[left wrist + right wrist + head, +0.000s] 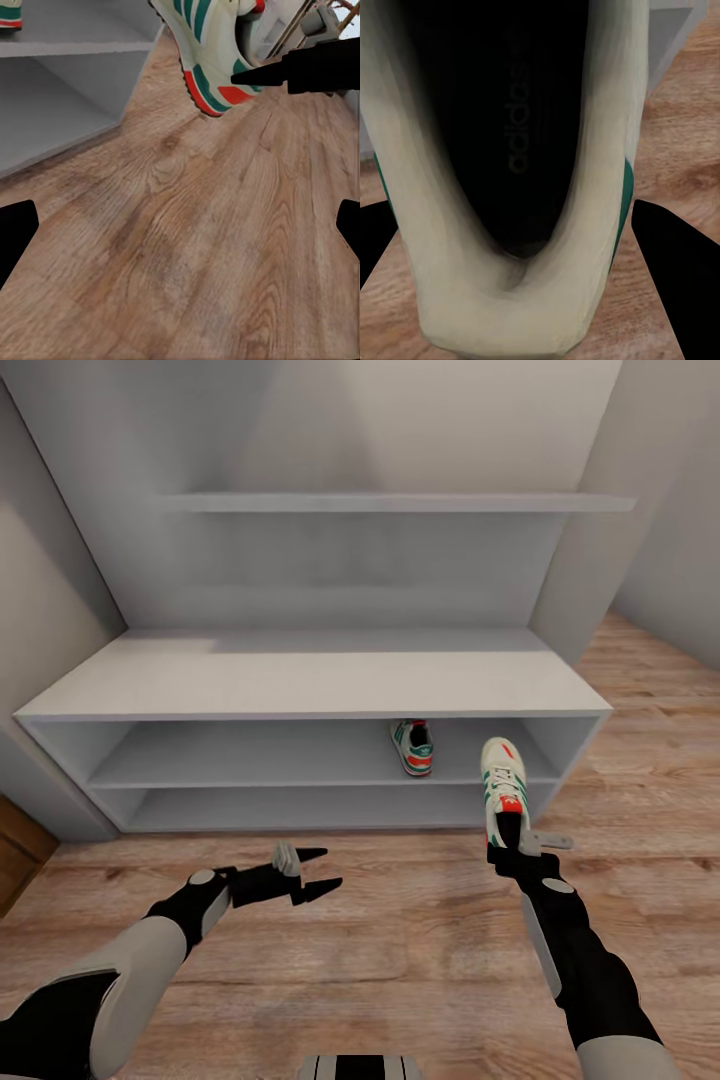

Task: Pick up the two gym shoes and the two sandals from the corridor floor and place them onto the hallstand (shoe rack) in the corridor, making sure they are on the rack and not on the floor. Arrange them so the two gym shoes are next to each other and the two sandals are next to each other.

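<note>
One cream gym shoe [412,748] with green stripes rests on the middle shelf of the pale grey hallstand [300,675], right of centre. My right gripper [512,847] is shut on the heel of the second gym shoe [502,780], toe pointing at the rack's open front near its right end. Up close, that shoe's dark insole [514,150] sits between the black fingers [675,289]. The left wrist view catches the held shoe [206,56] from the side, well above the floor. My left gripper [312,872] hangs open over the wood floor [400,950]. The sandals are out of view.
The hallstand's tall back panel carries an upper ledge [395,503]. Grey walls close in at left [40,600] and right [680,540]. A brown panel edge [15,850] shows low on the left. Bare plank floor [180,247] spreads in front of the rack.
</note>
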Tool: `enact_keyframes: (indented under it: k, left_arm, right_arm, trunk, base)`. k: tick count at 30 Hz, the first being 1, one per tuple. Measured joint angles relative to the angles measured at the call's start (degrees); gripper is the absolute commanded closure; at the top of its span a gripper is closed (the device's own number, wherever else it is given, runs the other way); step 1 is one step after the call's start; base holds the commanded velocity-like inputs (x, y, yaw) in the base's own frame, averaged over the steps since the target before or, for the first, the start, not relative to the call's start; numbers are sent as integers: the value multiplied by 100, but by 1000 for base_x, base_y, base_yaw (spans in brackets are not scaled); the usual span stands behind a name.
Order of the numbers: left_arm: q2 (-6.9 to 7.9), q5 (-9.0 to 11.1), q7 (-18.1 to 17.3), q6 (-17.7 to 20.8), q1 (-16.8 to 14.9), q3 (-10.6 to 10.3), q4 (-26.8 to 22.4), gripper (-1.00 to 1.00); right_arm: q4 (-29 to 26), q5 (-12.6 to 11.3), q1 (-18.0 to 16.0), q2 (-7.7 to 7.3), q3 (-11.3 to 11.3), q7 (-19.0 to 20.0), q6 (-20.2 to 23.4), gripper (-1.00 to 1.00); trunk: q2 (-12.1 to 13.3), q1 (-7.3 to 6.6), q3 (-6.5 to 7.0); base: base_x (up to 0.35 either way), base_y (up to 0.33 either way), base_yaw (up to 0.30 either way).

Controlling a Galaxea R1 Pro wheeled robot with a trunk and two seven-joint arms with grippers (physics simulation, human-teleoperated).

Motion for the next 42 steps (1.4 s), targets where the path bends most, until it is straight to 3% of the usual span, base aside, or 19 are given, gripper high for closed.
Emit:
enact_keyframes:
  k: [6,16,42]
  left_arm:
    - [-175,-3,-5,-4,1,1,71,-100]
    - [-199,-6,-6,-5,0,4,127,-100]
    - [-209,-6,4,-4,-1,4,132,-100]
  right_arm:
    - [1,-1,-1,1,1,8,0,100]
    - [1,-2,-1,1,0,10,-2,100]
    - [-3,-2,1,-9,-9,5,-1,100]
  trunk:
    - [0,0,0]
    - [0,-1,-15]
    - [0,-2,-17]
  base:
    - [0,0,264]
    - [20,-13,277]
    - [112,-71,7]
